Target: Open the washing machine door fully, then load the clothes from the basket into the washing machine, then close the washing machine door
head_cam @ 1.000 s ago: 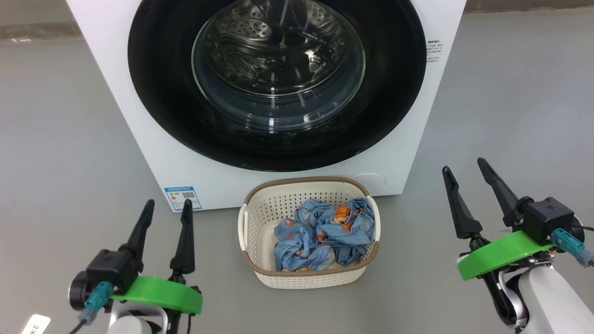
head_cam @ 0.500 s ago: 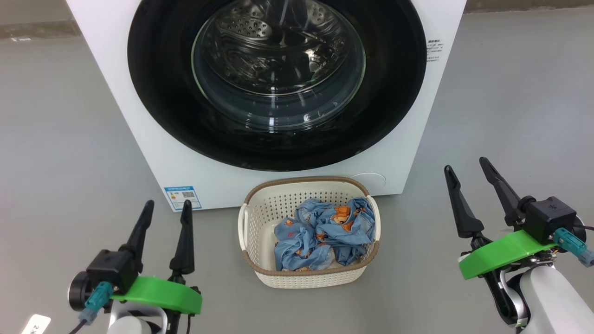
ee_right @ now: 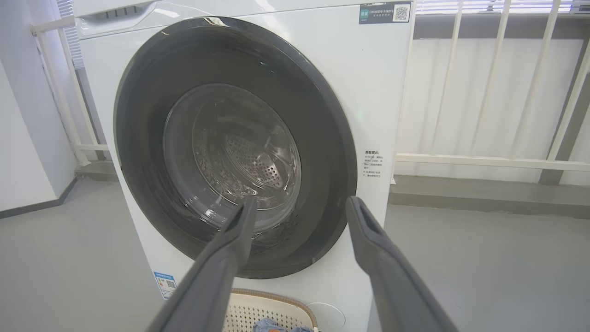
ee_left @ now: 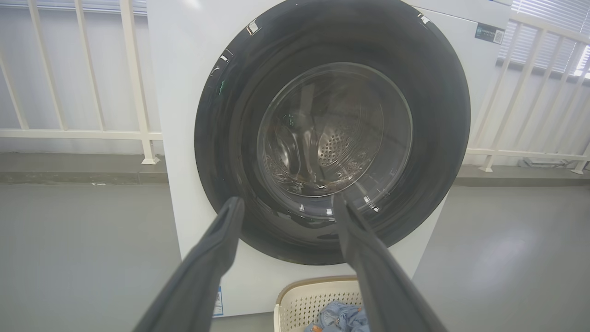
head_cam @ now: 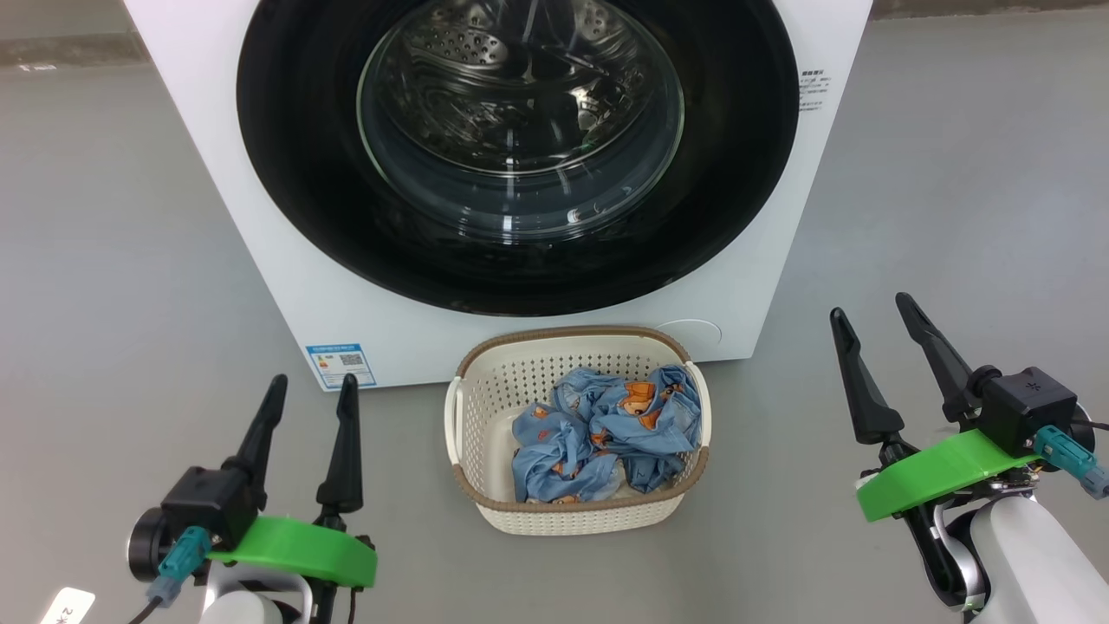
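Observation:
The white washing machine (head_cam: 260, 260) stands ahead with its round black door (head_cam: 303, 208) shut flat against the front; the steel drum shows through the glass window (head_cam: 520, 113). On the floor before it sits the cream basket (head_cam: 576, 516) with light blue clothes (head_cam: 598, 433) bunched inside. My left gripper (head_cam: 313, 384) is open at the lower left, apart from the basket. My right gripper (head_cam: 869, 303) is open at the lower right, empty. The wrist views show the door (ee_left: 221, 138) (ee_right: 143, 138) beyond each gripper's (ee_left: 286, 203) (ee_right: 302, 203) spread fingers.
Grey floor (head_cam: 113, 303) spreads to both sides of the machine. A white railing (ee_left: 133, 83) (ee_right: 498, 161) runs along the wall behind it. A blue label sticker (head_cam: 340, 366) is low on the machine's front left.
The head view has tilted very slightly, so the machine and basket sit a little higher in the picture. Both grippers have stayed still.

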{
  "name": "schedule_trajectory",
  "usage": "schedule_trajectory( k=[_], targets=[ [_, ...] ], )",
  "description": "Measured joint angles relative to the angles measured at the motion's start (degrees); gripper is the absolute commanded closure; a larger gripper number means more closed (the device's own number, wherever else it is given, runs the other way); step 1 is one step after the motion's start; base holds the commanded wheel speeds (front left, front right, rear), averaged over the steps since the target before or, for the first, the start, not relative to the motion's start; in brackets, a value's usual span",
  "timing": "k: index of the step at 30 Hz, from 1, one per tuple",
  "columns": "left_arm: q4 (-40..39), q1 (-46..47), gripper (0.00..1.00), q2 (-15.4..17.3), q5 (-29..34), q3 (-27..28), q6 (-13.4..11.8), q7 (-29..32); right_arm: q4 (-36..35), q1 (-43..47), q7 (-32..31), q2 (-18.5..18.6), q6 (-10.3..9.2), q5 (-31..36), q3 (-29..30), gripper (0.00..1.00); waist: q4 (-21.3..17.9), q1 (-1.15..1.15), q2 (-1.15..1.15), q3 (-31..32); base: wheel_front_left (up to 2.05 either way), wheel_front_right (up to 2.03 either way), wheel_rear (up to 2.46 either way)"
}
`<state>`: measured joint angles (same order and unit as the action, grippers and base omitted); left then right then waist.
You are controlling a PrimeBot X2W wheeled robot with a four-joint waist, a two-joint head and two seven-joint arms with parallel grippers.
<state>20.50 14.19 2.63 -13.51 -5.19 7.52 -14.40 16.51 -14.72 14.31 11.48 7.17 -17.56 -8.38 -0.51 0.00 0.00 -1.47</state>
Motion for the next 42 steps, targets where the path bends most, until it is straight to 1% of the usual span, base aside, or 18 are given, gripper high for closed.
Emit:
schedule_trajectory(
  k=[31, 37, 42],
  targets=[
    [0.2, 0.0, 0.0, 0.1, 0.0, 0.3, 0.0, 0.0, 0.0, 0.0, 0.1, 0.0, 0.0, 0.0, -0.1, 0.0, 0.2, 0.0, 0.0, -0.3, 0.0, 0.0, -0.01],
    [0.2, 0.0, 0.0, 0.1, 0.6, 1.0, 0.0, 0.0, 0.0, 0.0, 0.2, -0.2, 0.0, 0.0, -0.1, 0.0, 0.1, 0.0, 0.0, -0.3, 0.38, 0.38, -0.76],
    [0.2, 0.0, 0.0, 0.1, 0.7, 1.3, 0.0, -0.1, 0.0, 0.0, 0.2, -0.2, 0.0, 0.0, -0.1, 0.0, 0.1, 0.0, 0.0, -0.1, 0.81, 0.81, -1.62]
  ],
)
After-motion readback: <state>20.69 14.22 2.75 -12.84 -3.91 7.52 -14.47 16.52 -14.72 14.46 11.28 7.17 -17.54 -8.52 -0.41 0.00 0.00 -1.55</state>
